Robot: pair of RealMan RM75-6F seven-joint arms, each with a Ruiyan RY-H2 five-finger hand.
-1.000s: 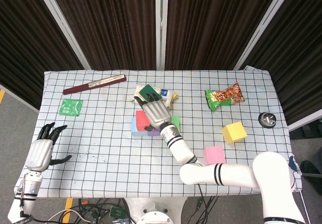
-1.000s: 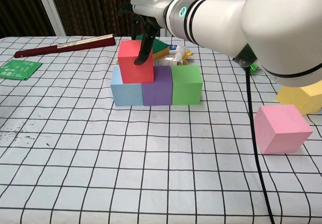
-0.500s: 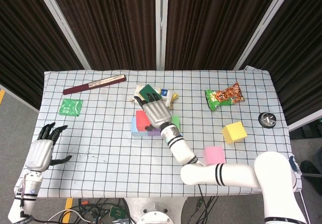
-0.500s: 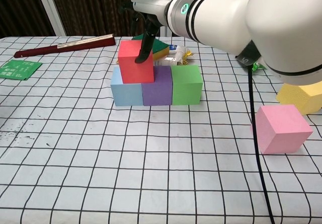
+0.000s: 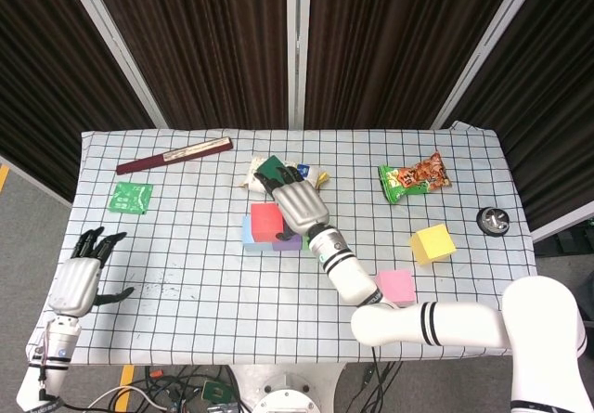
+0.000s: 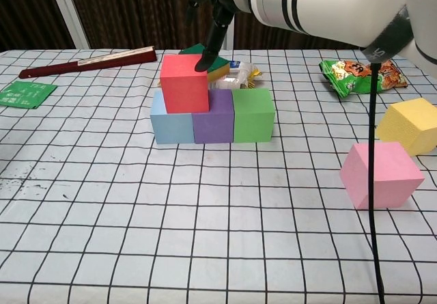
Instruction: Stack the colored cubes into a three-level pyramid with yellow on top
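Observation:
Three cubes form a row in the chest view: light blue (image 6: 171, 121), purple (image 6: 212, 117) and green (image 6: 253, 115). On top, over the blue and purple ones, sits a red cube (image 6: 184, 83) (image 5: 265, 222). My right hand (image 5: 298, 204) hovers over the row with fingers (image 6: 210, 44) spread just above the red cube's right top corner, holding nothing. A pink cube (image 6: 381, 174) (image 5: 395, 285) and a yellow cube (image 6: 412, 125) (image 5: 432, 243) lie on the table to the right. At the table's left edge my left hand (image 5: 79, 279) hovers empty with its fingers apart.
Behind the row lie a green sponge and wrapped packets (image 5: 276, 169). A snack bag (image 5: 415, 177) lies far right, a black round object (image 5: 493, 220) near the right edge. A dark red flat box (image 5: 174, 156) and a green packet (image 5: 130, 197) lie at the far left.
My right hand has let go of the red cube and risen up and to the right. The red cube stays on the blue and purple cubes. The left hand has not moved.

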